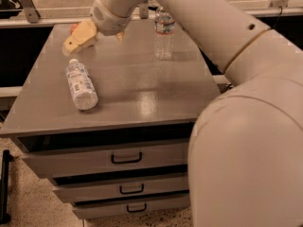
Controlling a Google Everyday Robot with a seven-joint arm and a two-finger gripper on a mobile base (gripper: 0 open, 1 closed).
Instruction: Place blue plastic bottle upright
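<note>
the blue plastic bottle lies flat on its side on the left part of the grey cabinet top, its narrower end pointing toward the far edge and its wide end toward the drawers. its pale printed label faces up. nothing touches it.

just beyond the blue plastic bottle's far end, and above it, hangs the gripper, tan against the grey top. it is near the bottle but apart from it, with bare surface showing between the two. i cannot tell how its jaws stand from this angle. a sliver of something red peeks out behind the gripper, farther back than the blue plastic bottle.

well to the right of the blue plastic bottle, and farther back, a slimmer clear bottle stands upright. further right the robot arm sweeps across the frame and fills the lower right corner.

as i judge it, the task is at the approach step. no grasp is made and the bottle is not yet lifted. left to do: come down over the body, clamp it, tip it up and set it standing on its base.
</note>
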